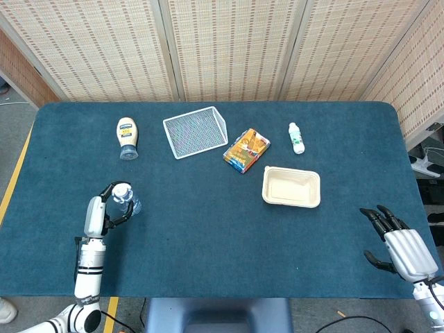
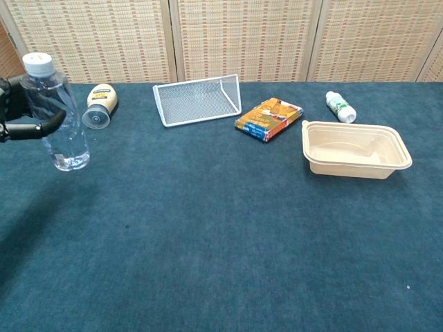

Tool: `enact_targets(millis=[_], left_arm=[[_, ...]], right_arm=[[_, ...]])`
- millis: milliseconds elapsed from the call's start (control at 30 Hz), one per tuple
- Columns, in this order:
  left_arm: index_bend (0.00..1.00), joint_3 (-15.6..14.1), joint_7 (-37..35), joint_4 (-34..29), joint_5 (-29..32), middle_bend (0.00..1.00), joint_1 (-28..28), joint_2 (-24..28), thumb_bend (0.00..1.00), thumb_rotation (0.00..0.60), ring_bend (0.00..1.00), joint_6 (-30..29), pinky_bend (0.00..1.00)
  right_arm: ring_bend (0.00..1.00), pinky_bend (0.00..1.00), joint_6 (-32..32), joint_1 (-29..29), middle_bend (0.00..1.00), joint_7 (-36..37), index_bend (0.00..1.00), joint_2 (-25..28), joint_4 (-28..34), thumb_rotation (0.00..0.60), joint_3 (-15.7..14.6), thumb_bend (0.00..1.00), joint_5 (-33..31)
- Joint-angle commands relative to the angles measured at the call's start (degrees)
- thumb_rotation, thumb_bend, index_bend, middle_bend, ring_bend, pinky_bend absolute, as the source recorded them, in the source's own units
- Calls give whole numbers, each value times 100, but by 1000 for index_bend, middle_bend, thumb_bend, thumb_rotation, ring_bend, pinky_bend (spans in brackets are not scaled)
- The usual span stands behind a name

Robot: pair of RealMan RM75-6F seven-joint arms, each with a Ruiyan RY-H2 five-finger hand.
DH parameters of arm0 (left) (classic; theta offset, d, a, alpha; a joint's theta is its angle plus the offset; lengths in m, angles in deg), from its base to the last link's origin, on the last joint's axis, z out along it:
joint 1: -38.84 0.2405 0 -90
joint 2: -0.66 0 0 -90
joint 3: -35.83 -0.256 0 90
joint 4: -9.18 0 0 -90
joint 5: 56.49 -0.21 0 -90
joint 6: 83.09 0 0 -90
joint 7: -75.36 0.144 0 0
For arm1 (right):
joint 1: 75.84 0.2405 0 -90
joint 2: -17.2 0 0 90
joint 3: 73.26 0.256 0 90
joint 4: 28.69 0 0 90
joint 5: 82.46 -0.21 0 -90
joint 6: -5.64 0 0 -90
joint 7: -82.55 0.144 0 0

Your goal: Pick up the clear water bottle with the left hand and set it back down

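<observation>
Left hand (image 1: 95, 216) clamps one clear water bottle (image 2: 57, 114) (upright); right hand (image 1: 401, 245) fingers apart, holding nothing.

The clear water bottle (image 2: 57, 114) is held above my surface, far left; the tray (image 2: 354, 151) sits right, the wire basket (image 2: 197, 99) behind centre.

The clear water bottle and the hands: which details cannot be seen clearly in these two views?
- Clear water bottle: how far its base hangs above the table cannot be told in either view.
- Left hand: the chest view's left edge cuts it off; only dark fingers show.
- Right hand: absent from the chest view.
- Small white bottle: label too small to read.
</observation>
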Motion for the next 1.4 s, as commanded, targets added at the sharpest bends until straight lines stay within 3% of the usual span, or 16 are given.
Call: enact_targets(millis=[33,200,333,567,667,867,1400], left_arm=[[704,-72,-180,867,-28,692,-65,-559,716,600,587,-68,634],[675,-136,-148,1556,-74,673,-66,-861,716,600,582,-124,630],[552,-176,-264,1718,-26,593,-59,-896,705,600,514,76,552],[130,-288,-208,1246,-4,197,-59,-524,530,600,209,494,294],[14,-302,-104,1036,-2,64,-59,-389,482,600,94,568,226],[0,-300,-26,732,-46,0,-52,-192,426,600,12,557,186],[0,-136,643,-554,-52,0,-60,717,414,600,0,524,174]], right_arm=[[30,236,8,-1,120,0,89,12,5,600,-12,215,10],[30,236,-13,-8,120,9,89,15,1,600,-15,215,24],[30,236,3,0,120,15,88,16,6,600,-11,215,11],[30,236,19,-1,120,-21,89,15,20,600,-18,215,3],[30,236,17,-3,120,-14,89,24,28,600,-30,215,21],[30,236,25,-2,120,-22,89,28,31,600,-31,215,13],[30,236,36,-3,120,-41,89,26,41,600,-31,215,-4]])
